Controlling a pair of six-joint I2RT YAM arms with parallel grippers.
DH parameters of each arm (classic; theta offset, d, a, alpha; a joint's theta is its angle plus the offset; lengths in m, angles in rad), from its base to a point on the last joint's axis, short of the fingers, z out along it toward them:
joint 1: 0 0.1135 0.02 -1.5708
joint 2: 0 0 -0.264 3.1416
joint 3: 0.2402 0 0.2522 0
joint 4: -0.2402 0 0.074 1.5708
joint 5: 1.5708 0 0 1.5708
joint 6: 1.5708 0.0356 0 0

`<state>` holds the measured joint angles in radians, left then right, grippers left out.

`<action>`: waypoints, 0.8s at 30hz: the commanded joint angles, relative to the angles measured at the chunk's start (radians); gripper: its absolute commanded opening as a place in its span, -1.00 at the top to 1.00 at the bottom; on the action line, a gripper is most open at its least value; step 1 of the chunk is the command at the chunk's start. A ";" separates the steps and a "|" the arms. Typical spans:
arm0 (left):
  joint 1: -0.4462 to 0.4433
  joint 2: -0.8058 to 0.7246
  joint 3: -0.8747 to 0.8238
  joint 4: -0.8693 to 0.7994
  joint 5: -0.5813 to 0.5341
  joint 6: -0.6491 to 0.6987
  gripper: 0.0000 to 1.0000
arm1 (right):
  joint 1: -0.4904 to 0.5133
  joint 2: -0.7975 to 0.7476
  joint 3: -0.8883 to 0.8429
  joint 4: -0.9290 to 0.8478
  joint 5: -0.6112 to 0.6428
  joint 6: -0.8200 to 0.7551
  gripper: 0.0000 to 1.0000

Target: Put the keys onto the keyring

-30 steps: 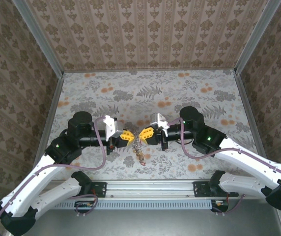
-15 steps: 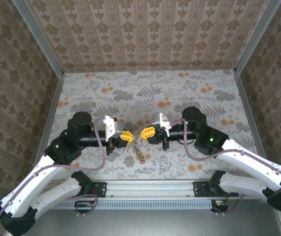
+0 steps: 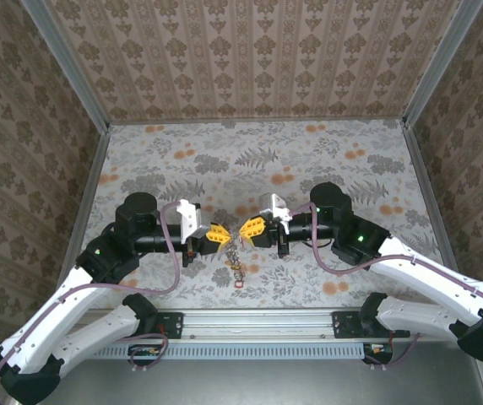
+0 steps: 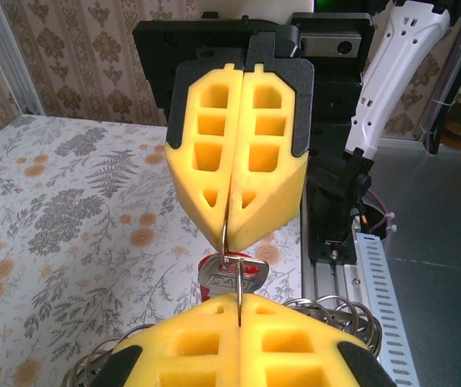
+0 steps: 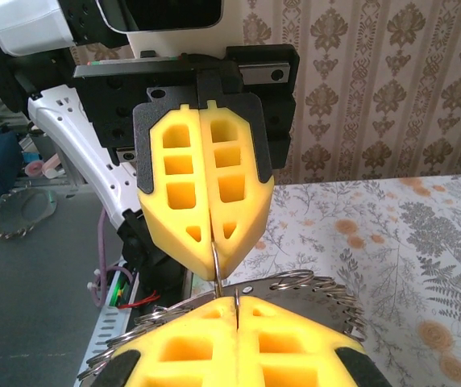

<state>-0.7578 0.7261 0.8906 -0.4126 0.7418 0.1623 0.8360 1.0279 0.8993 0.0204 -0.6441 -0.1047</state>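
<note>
Keyring [image 3: 235, 256] hangs as a bunch of links between the two tips and droops below them toward the table [image 3: 334, 160]. Its thin wire runs into the seams of both pad pairs. Left gripper [image 3: 221, 236] is pinched together on that wire, right gripper [image 3: 248, 230] likewise, tips facing, nearly touching. Red-headed key [image 4: 230, 278] sits just past the left pads, lower part cut off by them. From above the keys are too small to separate. Versus a second ago: bunch hangs slightly lower, nearer the left tip; grippers roughly same spot.
</note>
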 commanded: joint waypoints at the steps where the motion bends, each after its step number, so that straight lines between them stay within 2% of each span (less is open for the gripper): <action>1: -0.004 -0.014 0.014 0.050 0.031 0.021 1.00 | 0.007 -0.007 -0.003 0.026 -0.028 0.004 1.00; 24: -0.006 -0.010 0.013 0.052 0.042 0.019 1.00 | 0.006 -0.024 -0.039 0.078 -0.060 0.042 1.00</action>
<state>-0.7586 0.7261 0.8906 -0.4126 0.7563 0.1623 0.8360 1.0061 0.8726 0.0578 -0.6670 -0.0792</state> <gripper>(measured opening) 0.063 0.065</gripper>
